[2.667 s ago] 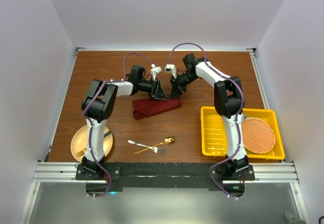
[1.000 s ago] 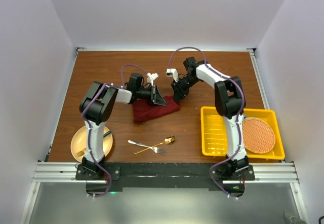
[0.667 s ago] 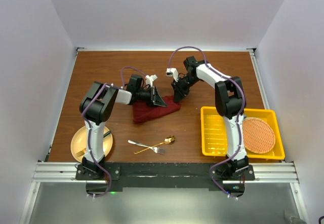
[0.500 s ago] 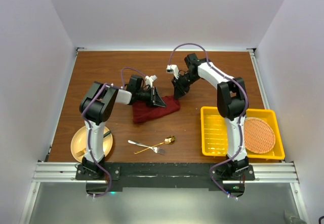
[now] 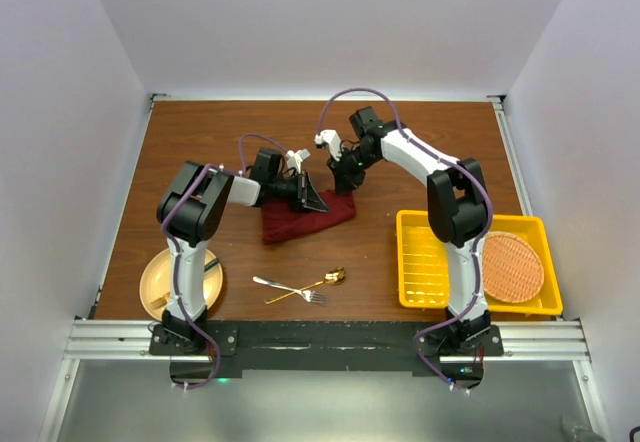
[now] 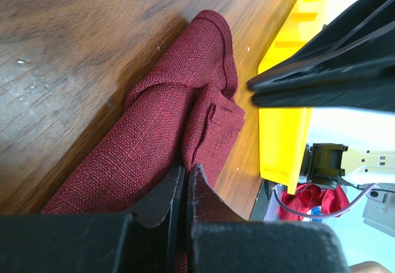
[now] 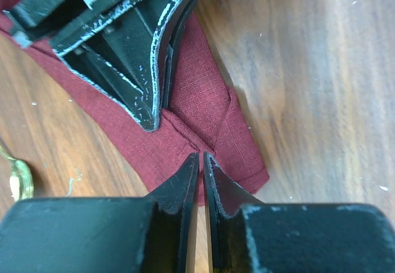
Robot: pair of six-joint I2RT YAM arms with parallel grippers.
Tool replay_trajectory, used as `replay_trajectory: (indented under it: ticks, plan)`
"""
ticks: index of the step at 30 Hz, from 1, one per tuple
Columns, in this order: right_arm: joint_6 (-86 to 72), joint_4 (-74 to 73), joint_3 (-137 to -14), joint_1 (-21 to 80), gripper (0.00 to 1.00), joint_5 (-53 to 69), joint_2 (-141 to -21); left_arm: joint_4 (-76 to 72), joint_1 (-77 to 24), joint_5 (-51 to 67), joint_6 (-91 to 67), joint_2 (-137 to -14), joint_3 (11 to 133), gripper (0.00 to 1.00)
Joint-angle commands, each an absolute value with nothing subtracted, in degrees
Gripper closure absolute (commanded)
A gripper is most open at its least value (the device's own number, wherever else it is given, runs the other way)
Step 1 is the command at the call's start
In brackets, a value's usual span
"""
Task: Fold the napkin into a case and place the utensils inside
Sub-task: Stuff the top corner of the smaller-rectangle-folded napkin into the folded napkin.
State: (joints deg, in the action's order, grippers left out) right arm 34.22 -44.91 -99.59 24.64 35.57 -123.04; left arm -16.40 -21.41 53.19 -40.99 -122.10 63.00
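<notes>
**A:** What sits farthest left?

**B:** A round tan plate [image 5: 165, 287], at the near left corner of the brown wooden worktop [image 5: 200, 142].

**A:** And the left tool?

**B:** The left tool [image 5: 320, 202] lies low over the soft maroon cloth napkin [image 5: 300, 222]. Its fingers [image 6: 166, 196] are drawn together to a thin slit. In its wrist view a raised ridge of the fabric runs straight into that slit, so it is pinching the cloth.

**A:** Where is the napkin itself?

**B:** It is mid-worktop, folded into a rumpled slanting band with its right end farther back. Nearer the arms' bases, the slim silver metal fork [image 5: 270, 283] and the shiny gold spoon [image 5: 335, 276] lie crossed and touching. Both are apart from the cloth, not inside it.

**A:** The right tool?

**B:** The right tool [image 5: 345, 184] is at the napkin's far right corner, close to the left one. Its fingers [image 7: 185, 183] almost meet, with nothing between them.

**A:** Farthest right?

**B:** A yellow plastic tray [image 5: 430, 262], with a round orange woven mat [image 5: 512, 265] lying in its right half.
</notes>
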Motion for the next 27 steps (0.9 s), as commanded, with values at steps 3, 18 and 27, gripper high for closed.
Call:
replay_trajectory:
  ticks: [3,18,27]
  plan:
    - [35.2,-41.7,-98.3,26.5,0.89,29.2,-122.5,-15.2,-21.4,52.6,-41.1,-122.1,64.0,1.00]
    - [33.6,-39.8,-95.9,28.4,0.78,25.0,-123.5,-15.3,-21.4,52.2,-41.1,-122.0,63.6,1.00]
    - [30.9,-38.6,-97.0,28.7,0.89,21.8,-124.1,-15.0,-21.3,52.1,-41.0,-122.0,63.5,1.00]
